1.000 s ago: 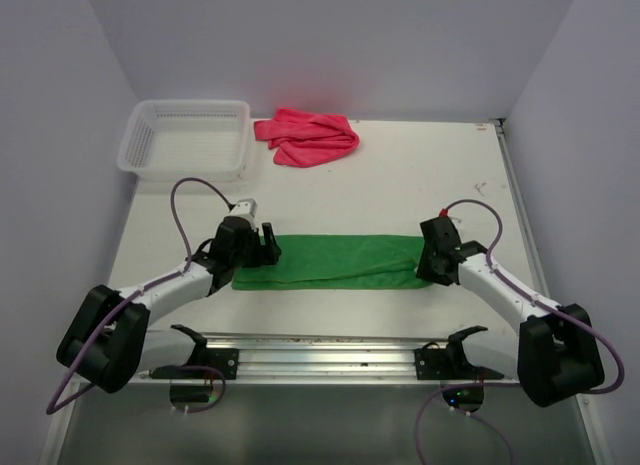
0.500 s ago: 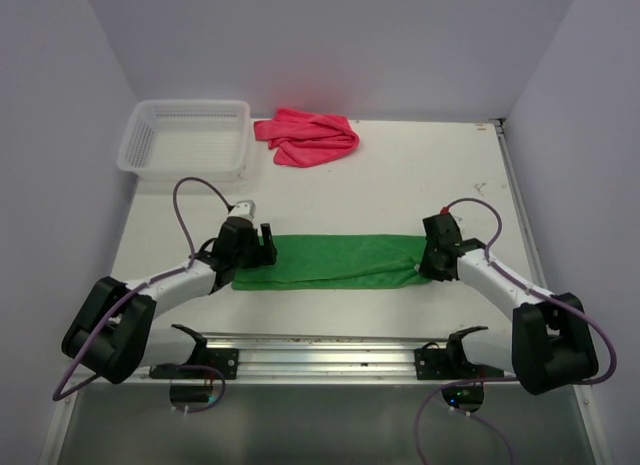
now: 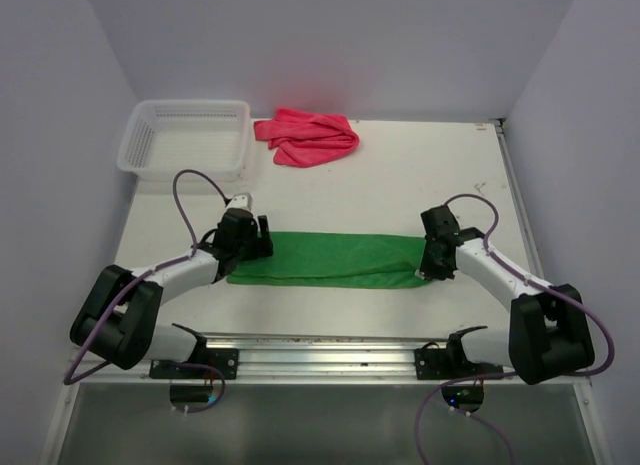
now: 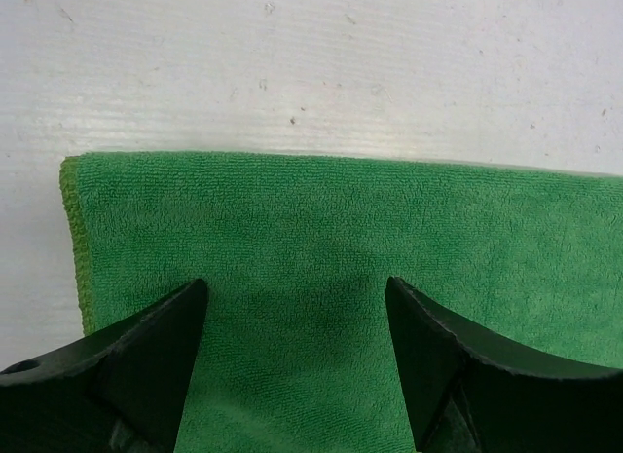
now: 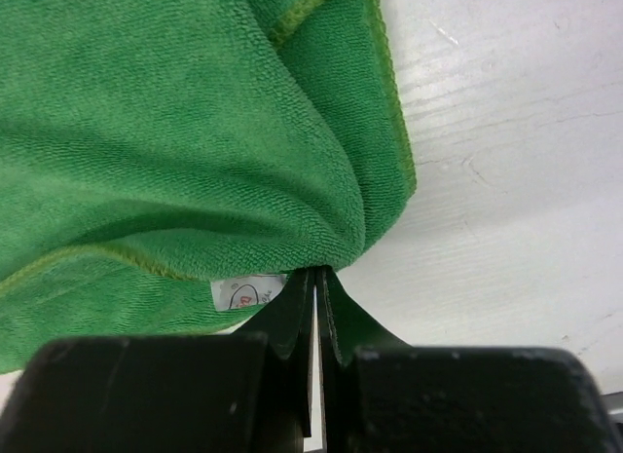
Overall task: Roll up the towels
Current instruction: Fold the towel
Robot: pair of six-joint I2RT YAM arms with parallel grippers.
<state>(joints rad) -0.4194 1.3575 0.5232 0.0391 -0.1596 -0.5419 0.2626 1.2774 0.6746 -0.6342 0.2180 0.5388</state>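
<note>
A green towel (image 3: 330, 258) lies flat as a long strip across the near middle of the table. My left gripper (image 3: 262, 245) hovers over its left end, open, its fingers straddling bare towel surface (image 4: 341, 209) with nothing pinched; in the left wrist view the gripper (image 4: 294, 283) is just inside the towel's left edge. At the towel's right end, my right gripper (image 3: 431, 269) is shut on a bunched fold of the green towel (image 5: 195, 112); the gripper (image 5: 316, 271) pinches it beside a white label (image 5: 248, 290). The pink-red towel (image 3: 308, 137) lies crumpled at the back.
A white mesh basket (image 3: 185, 137) stands at the back left corner, next to the pink-red towel. A metal rail (image 3: 320, 350) with the arm bases runs along the near edge. Walls enclose the table on the left, back and right.
My right gripper has closed onto the green towel's right end and the cloth has bunched there. My left gripper has shifted slightly over the left end, still open.
</note>
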